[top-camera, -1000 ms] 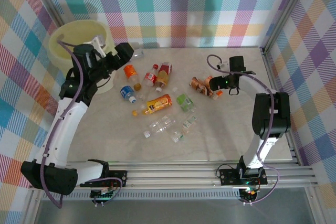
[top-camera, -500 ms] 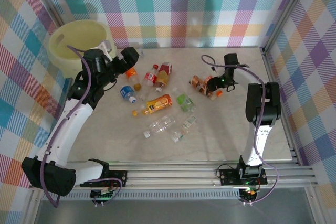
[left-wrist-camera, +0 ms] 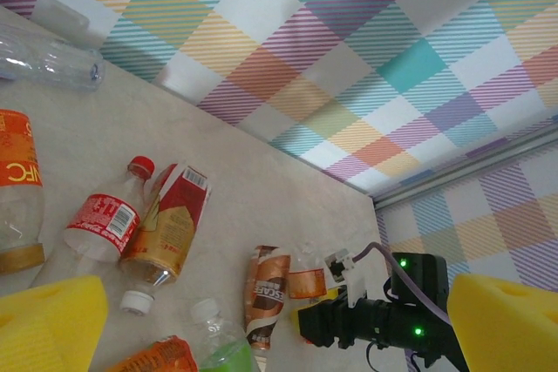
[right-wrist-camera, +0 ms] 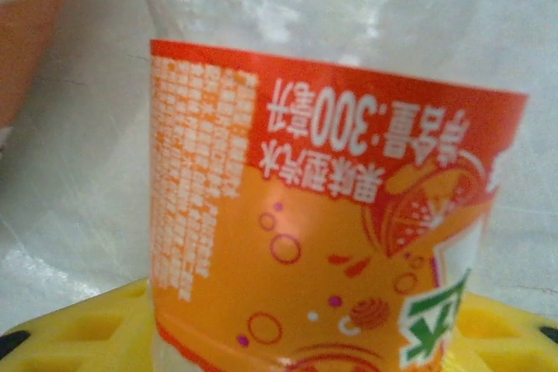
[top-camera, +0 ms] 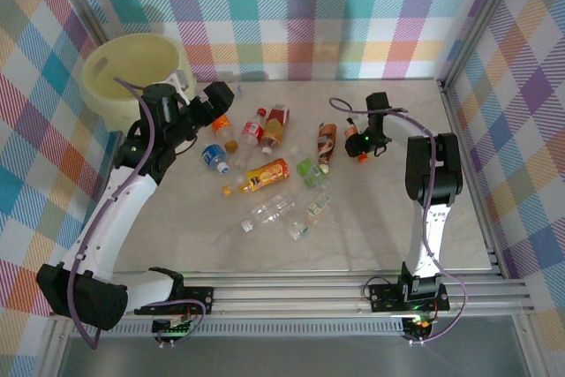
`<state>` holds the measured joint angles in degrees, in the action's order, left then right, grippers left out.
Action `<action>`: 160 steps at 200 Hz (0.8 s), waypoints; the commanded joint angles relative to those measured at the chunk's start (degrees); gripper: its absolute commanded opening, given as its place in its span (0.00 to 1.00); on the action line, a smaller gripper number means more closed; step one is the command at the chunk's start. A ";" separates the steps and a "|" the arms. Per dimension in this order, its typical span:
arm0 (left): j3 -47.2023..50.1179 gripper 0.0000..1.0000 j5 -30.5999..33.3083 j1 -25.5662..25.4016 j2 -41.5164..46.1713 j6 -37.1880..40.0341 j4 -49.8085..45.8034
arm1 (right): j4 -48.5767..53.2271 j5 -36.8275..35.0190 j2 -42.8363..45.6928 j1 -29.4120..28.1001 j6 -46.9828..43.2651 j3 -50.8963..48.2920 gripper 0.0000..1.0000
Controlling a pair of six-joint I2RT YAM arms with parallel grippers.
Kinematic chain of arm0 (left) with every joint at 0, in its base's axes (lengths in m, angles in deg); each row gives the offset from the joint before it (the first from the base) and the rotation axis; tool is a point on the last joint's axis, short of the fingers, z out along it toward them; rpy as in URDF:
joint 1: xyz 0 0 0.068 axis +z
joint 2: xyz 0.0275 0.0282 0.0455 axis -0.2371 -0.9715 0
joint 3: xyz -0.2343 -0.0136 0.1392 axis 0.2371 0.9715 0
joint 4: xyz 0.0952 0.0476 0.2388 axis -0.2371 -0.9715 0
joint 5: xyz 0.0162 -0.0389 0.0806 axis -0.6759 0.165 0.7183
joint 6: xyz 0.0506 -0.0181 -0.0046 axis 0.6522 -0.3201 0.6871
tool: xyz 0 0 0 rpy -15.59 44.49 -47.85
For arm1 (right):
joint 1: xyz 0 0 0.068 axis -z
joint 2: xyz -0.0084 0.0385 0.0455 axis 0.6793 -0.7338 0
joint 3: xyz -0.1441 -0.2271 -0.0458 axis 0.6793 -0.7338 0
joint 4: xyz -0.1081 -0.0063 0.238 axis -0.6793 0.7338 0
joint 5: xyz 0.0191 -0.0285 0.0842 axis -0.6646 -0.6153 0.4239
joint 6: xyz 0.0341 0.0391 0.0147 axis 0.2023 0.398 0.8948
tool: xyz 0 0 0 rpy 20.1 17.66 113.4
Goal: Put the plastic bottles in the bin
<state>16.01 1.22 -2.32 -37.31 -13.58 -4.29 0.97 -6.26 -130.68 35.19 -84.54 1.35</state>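
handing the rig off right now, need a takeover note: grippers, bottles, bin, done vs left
Left gripper: open, holding nothing, over the table between the bin and the bottles.
Right gripper: jaws around an orange-label bottle at the right of the group; can't tell if the grip is closed.
Bin: back left corner; contents can't be made out.
Bottles: roughly ten more lie loose mid-table, plus a clear one by the back wall.
Done: nothing I can confirm.
Left: secure the orange one, carry it to the bin, then the rest.
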 commanded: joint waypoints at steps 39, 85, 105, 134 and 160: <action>0.62 1.00 -3.41 -2.19 -0.66 1.64 1.05 | -6.06 2.48 8.93 -0.27 1.33 -8.60 0.44; -0.09 1.00 -5.24 -5.76 -2.72 2.67 3.14 | -10.29 2.85 18.49 -0.47 7.05 -15.54 0.37; -0.46 1.00 -5.33 -7.66 -4.04 3.09 3.63 | -12.89 5.00 24.03 -0.70 10.17 -19.85 0.35; -1.14 1.00 -7.37 -9.75 -6.80 3.13 5.02 | -15.22 9.57 31.54 -1.18 16.23 -25.04 0.33; -1.85 1.00 -10.81 -11.83 -10.05 3.03 7.12 | -16.30 16.10 37.77 -1.46 21.01 -28.03 0.31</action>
<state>15.94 -5.42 -12.06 -45.00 -11.42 -0.85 -12.19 1.32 -98.03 34.32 -70.45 -24.50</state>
